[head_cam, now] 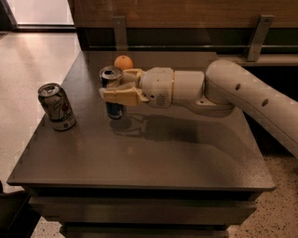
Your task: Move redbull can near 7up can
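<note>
Cream-coloured gripper is clamped around the slim silver-blue redbull can, off to the right of the dented whitish 7up can on the dark table. There's a small round orange just behind.

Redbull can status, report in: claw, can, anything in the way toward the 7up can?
Claw shut on redbull can, upright, mid-table. 7up can apart, near the left edge. Nothing between them; orange sits behind, off the path.

Office-like interior: dark table on speckled polished floor, wood-panelled wall behind the table; gripper above the table clasps slim can.
</note>
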### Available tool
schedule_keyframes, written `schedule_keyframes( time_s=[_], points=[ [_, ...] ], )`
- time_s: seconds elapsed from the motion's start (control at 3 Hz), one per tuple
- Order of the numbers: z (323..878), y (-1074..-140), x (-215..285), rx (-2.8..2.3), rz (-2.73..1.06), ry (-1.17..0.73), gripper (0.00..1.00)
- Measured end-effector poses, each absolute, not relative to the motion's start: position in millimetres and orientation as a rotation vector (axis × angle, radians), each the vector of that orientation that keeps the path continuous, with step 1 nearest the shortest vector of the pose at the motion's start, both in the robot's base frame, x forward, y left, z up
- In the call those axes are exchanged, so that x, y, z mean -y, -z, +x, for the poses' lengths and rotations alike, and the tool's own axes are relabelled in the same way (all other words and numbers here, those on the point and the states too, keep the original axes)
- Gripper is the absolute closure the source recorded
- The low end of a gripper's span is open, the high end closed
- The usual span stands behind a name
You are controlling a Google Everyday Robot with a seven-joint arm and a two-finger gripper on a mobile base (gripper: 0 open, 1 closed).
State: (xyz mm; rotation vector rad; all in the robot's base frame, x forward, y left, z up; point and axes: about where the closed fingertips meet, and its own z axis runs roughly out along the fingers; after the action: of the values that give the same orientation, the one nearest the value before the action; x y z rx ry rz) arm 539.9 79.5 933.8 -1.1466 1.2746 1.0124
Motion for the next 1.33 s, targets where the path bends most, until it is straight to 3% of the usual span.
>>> schedule_keyframes(
  time_s=[1.33],
  points=[
    [527.0,-921.4,-116.6,-1.315,-1.202,-1.025,1.0]
  ],
)
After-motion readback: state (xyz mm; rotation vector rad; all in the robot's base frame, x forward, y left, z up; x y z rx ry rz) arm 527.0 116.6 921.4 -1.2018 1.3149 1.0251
